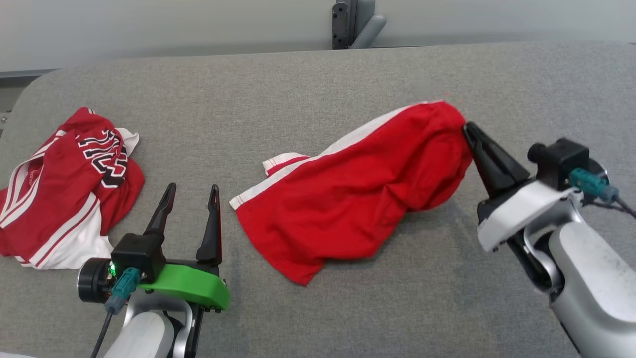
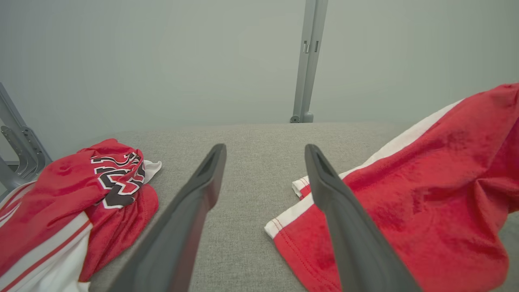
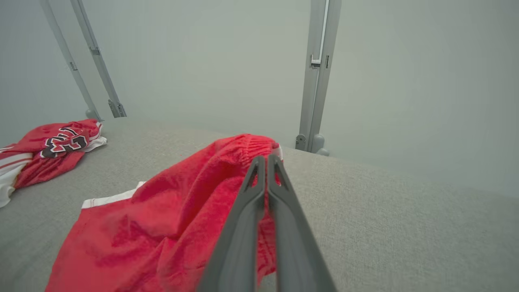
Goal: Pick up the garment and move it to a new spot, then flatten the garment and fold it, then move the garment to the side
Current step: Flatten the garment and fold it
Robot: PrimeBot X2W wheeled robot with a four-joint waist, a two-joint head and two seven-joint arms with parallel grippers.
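Two long dark fingers of the right gripper (image 1: 467, 130), at three o'clock in the head view, are clenched on the waistband end of the red fleece shorts with white side stripe (image 1: 357, 199), which is held up with only the hem end resting on the grey fabric table (image 1: 298, 84). At seven o'clock the left gripper (image 1: 193, 188) stands spread and empty beside the hem. A crumpled red-and-white jersey (image 1: 64, 189) lies at nine o'clock. This looks like the pick-up step; next calls for lowering the waistband end and spreading the shorts out flat.
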